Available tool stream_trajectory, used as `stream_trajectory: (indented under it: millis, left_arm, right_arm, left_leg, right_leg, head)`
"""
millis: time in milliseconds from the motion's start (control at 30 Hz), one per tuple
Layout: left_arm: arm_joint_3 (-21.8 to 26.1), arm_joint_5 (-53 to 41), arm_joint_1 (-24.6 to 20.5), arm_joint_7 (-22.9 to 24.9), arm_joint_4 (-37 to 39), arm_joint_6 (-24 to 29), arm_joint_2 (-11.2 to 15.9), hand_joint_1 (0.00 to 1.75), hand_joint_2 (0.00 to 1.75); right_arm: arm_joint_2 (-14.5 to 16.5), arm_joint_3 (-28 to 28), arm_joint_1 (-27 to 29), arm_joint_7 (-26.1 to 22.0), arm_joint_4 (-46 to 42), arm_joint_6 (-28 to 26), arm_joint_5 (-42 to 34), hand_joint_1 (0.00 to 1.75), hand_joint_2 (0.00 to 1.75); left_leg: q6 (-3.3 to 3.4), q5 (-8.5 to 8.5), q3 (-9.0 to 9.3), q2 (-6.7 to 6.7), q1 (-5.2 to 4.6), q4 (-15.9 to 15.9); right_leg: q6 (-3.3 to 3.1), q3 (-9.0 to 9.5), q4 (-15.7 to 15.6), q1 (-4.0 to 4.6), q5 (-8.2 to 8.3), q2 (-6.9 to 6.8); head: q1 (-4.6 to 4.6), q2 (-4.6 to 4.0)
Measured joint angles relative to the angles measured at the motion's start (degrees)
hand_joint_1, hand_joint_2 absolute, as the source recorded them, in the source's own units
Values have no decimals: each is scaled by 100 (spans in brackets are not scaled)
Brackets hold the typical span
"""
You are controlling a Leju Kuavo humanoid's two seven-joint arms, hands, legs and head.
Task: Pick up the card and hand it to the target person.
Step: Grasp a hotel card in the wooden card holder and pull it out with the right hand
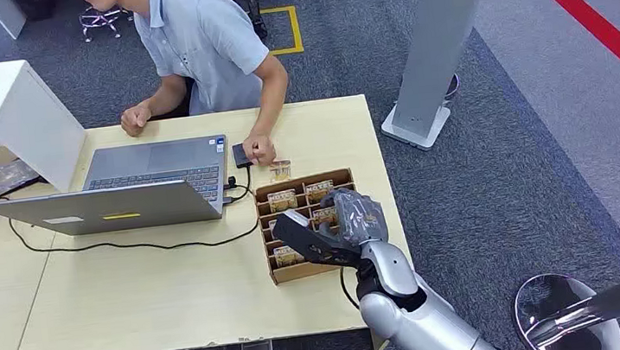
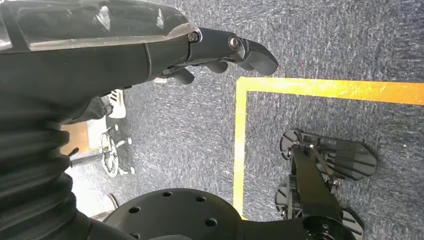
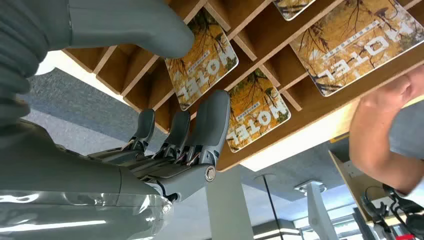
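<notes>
Right hand [image 1: 342,224]: over the card box [image 1: 275,270], palm down, thumb set apart from the fingers [image 3: 207,125]; nothing between them — the fingers are extended, not curled on anything.
Cards: gold "MOTEL" cards lie in the box's slots. In the right wrist view one card [image 3: 202,57] sits between thumb and fingers, another [image 3: 255,115] just past the fingertips, a third [image 3: 357,42] further off. Whether the fingertips touch a card I cannot tell.
Box: brown, divided into slots, directly under the hand on the table [image 1: 128,298], close to its right edge.
Single card [image 1: 280,170]: lies on the table beyond the box, away from the hand, just beside the person's hand [image 1: 259,150].
Person [image 1: 201,43]: seated across the table from the hand, forearm resting on it.
Laptop [image 1: 130,194]: to the left of the hand, open, cabled.
Left hand [image 2: 220,52]: hangs over grey carpet [image 2: 180,135] near a yellow line [image 2: 240,140] — fingers partly bent, holding nothing.
</notes>
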Motion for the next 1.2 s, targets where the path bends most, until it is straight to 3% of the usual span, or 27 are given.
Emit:
stream_trajectory:
  millis: [1200]
  left_arm:
    - [2,-60,-36,-183,0,-9,2,0,175]
  right_arm:
    - [-6,106,-77,193,152,-56,-42,87,175]
  left_leg:
    - [0,0,1,0,0,0]
  right_leg:
    - [0,0,0,0,0,0]
  head:
    - [-3,0]
